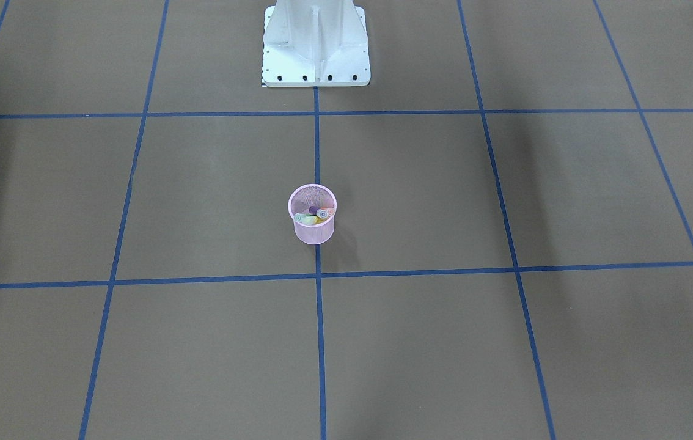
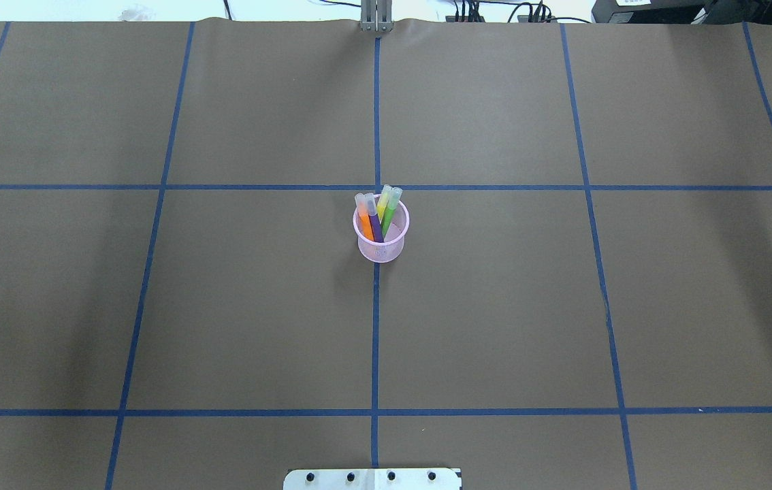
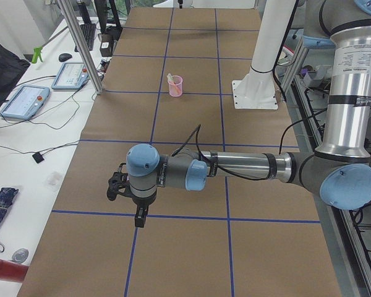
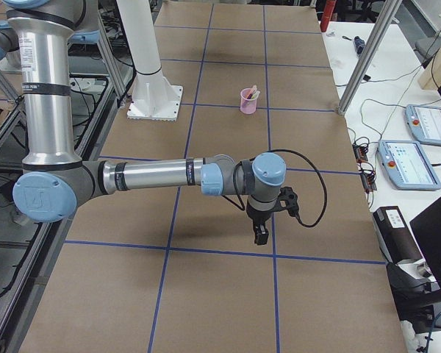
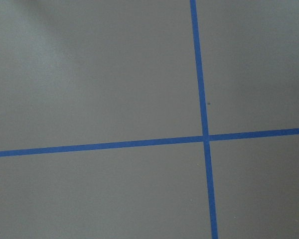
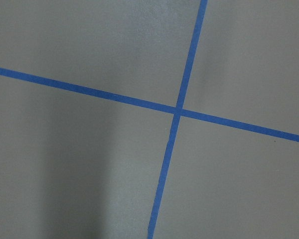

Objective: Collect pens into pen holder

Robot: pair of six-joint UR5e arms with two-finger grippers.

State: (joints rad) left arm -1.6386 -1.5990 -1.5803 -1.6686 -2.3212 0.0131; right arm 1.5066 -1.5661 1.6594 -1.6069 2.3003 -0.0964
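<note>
Left gripper (image 3: pixel 138 216) and right gripper (image 4: pixel 260 234), jaw state you cannot tell, hang well apart from the pink cup (image 2: pixel 380 250) at centre frame, where you see the pens (image 2: pixel 375 223) leaning inside.

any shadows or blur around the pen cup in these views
Overhead exterior: pink wire-mesh pen holder and its coloured pens sharp, broad soft shadows on the brown paper table either side. Front-facing: pen caps pale, blurry. Right wrist: shadow band at left.
</note>
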